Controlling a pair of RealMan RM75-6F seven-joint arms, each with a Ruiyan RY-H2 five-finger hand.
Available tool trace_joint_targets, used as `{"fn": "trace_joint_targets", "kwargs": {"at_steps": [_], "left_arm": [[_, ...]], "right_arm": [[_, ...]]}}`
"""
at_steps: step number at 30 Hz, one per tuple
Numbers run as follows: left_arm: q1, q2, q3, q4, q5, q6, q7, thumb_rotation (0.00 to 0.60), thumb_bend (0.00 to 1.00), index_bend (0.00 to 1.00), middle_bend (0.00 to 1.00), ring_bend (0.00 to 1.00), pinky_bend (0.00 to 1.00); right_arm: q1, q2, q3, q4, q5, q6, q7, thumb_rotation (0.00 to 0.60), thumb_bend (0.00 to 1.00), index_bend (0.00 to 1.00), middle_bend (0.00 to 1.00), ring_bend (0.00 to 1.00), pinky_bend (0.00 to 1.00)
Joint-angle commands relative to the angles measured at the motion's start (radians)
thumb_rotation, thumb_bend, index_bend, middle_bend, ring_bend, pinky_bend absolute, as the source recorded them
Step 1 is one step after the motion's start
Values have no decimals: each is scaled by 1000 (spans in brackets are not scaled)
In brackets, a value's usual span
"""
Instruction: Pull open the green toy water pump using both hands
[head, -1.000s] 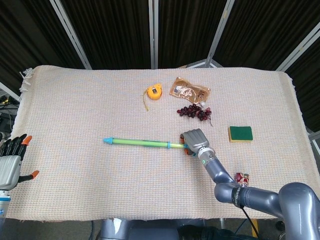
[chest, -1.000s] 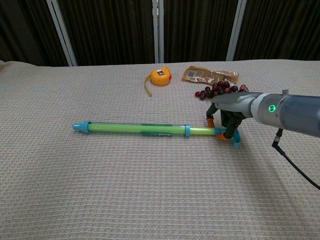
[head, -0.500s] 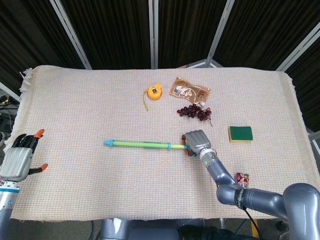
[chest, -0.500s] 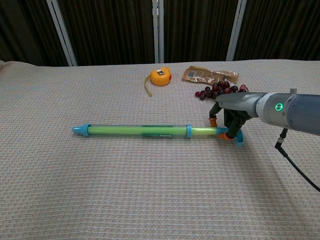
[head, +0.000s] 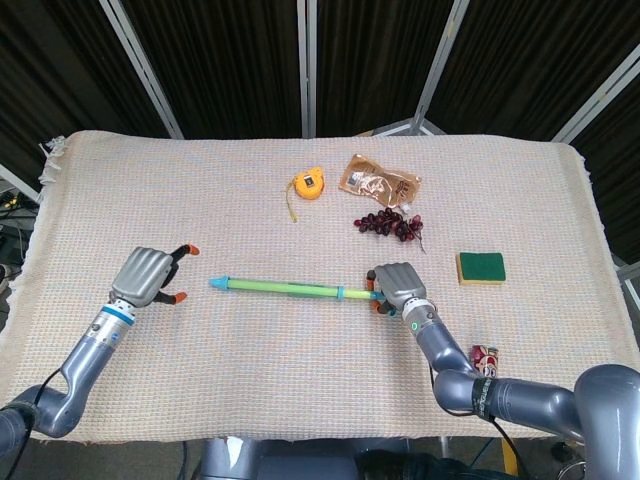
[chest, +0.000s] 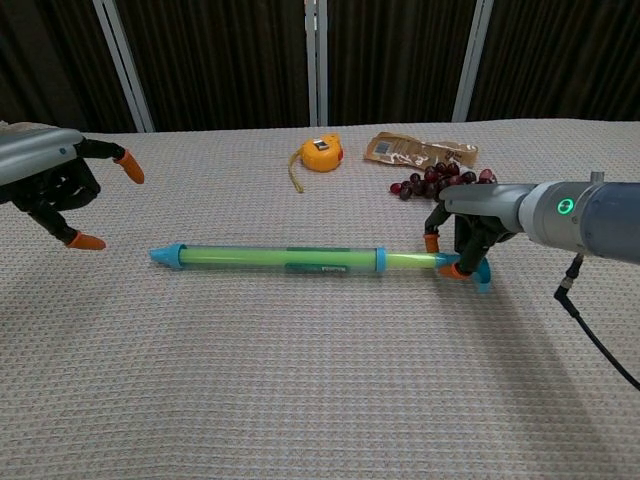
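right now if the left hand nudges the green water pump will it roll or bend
The green water pump is a long round tube lying flat, so it probably rolls on the cloth, though the right hand gripping its handle end may check that. It looks like rigid plastic, likely stiff and light. The left hand is apart from it.

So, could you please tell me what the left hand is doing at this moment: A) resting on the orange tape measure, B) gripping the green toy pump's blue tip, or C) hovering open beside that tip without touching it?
C: the left hand hovers open, apart from the long green plastic toy pump's blue tip.
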Motion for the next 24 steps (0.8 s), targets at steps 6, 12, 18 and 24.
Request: {"fn": "trace_joint_targets", "kwargs": {"at_steps": [6,12,18,24], "left_arm": [[-56,-85,25,70,2,-44,-20,600,143,312,858,835,1000],[-86,-131,25,123,-23,-78,-21,600,215,322,858,835,1000],[-103,-178,36,152,-33,-96,-55,600,215,362,858,835,1000],[-99,-178,44,146,-31,-69,-61,600,215,363,858,835,1000]], "right_arm": [[12,-2,-4,-9,22,14,-14,600,480,654,1000,1000,1000],[14,-3,-6,-10,30,17,-10,600,490,654,1000,1000,1000],[15,-3,-8,-4,29,15,-5,600,490,655,1000,1000,1000],[15,2,-9,-7,25,20,-2,600,491,655,1000,1000,1000]]}}
